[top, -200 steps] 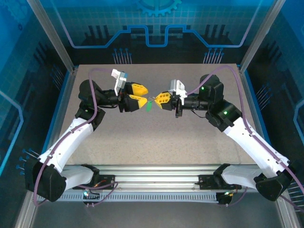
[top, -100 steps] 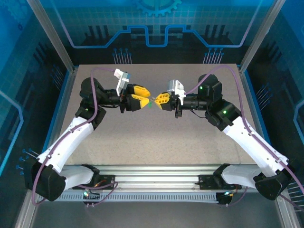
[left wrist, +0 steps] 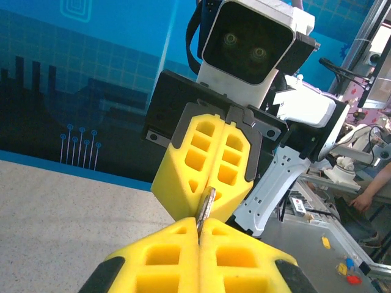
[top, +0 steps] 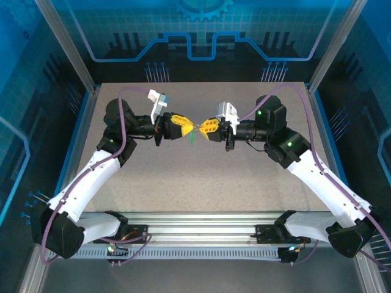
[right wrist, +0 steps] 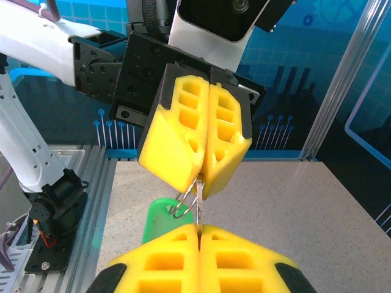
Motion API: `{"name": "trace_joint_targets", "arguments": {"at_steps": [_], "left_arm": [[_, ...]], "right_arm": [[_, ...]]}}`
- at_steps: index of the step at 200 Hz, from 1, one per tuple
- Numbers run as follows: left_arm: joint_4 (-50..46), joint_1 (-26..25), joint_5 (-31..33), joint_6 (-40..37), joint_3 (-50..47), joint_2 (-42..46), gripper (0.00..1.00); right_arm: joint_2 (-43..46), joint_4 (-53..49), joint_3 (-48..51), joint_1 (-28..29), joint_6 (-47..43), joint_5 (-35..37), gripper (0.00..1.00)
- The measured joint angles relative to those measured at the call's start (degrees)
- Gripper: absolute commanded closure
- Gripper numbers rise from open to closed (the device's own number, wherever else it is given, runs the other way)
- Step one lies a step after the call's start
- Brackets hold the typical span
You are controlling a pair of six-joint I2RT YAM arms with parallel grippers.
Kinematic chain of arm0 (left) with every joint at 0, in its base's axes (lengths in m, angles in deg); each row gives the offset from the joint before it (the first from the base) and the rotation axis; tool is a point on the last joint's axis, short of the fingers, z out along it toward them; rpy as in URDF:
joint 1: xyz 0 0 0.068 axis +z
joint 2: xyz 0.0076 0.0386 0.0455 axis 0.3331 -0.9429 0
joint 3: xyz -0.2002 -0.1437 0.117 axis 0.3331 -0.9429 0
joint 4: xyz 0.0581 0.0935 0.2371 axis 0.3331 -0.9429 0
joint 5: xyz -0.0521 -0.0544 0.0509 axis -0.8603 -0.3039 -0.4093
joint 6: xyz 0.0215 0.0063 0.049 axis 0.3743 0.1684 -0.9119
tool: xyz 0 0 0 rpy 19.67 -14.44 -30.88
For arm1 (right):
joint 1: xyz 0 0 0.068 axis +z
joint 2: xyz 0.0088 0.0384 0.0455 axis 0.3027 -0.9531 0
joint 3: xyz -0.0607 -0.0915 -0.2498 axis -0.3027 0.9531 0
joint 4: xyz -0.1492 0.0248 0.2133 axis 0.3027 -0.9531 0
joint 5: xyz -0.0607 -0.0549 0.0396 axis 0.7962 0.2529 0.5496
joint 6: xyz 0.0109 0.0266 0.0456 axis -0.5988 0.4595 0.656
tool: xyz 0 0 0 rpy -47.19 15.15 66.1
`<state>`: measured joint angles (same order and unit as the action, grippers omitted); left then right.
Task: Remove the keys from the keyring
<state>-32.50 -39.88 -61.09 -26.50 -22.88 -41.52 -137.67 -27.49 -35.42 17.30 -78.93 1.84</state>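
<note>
Our left claw [left wrist: 200, 224] is fully closed on one end of a thin metal key [left wrist: 206, 204]. Our right claw [right wrist: 198, 231], also closed, pinches the other end, so the two tips almost meet. Just beside the key, a ring [right wrist: 182, 206] and a green tag [right wrist: 160, 223] hang at the left claw's tip. All this is in the air above the middle of the surface [top: 201, 177].

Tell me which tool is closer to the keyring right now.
Left. The keyring loops right at the left tool's closed tips. The right tool faces it, pinching the key a little off the ring.
</note>
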Motion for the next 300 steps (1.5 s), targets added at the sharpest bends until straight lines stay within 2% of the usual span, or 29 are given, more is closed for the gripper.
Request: {"name": "trace_joint_targets", "arguments": {"at_steps": [27,54,81,109,138,146,161,169,174,195,255,300], "left_arm": [[6.56,-0.24,0.83,5.11,-1.22,-0.02,1.00],[12.59,-0.55,1.97,10.58,-3.04,-0.11,1.00],[16.94,-0.70,2.45,14.95,-4.15,-0.17,1.00],[22.64,-0.68,3.61,19.89,-5.31,-0.52,1.00],[24.57,-0.70,5.40,21.49,-5.40,-0.52,1.00],[24.50,-0.70,5.86,21.46,-5.62,-0.46,0.99],[24.13,-0.70,6.49,21.22,-5.97,-0.20,0.72],[23.82,-0.70,7.10,20.50,-6.12,0.00,0.61],[23.67,-0.68,7.54,20.48,-6.25,0.17,0.58],[22.38,-0.09,8.90,19.45,-6.62,1.49,0.53],[13.29,0.81,9.73,12.35,-6.23,4.28,0.49],[5.68,0.76,9.25,7.08,-4.13,4.26,0.50]], "right_arm": [[2.80,6.49,4.52,0.04,0.59,1.03,1.00],[6.80,12.33,10.56,1.92,-0.42,5.88,1.00],[9.60,18.08,15.39,6.29,-3.69,13.77,1.00],[9.92,20.15,16.55,13.73,-10.01,25.68,1.00],[9.92,21.24,16.55,14.69,-12.37,30.56,1.00],[9.88,21.18,16.52,14.51,-12.33,30.69,1.00],[9.79,20.31,16.20,13.62,-11.87,30.32,1.00],[9.75,19.54,15.80,12.92,-11.61,29.79,1.00],[9.75,18.80,15.41,12.46,-11.43,29.53,1.00],[9.73,15.47,13.57,10.62,-10.97,27.82,1.00],[9.14,5.92,8.41,6.51,-9.66,20.87,1.00],[5.31,-0.90,2.89,5.51,-8.44,15.80,1.00]]}}
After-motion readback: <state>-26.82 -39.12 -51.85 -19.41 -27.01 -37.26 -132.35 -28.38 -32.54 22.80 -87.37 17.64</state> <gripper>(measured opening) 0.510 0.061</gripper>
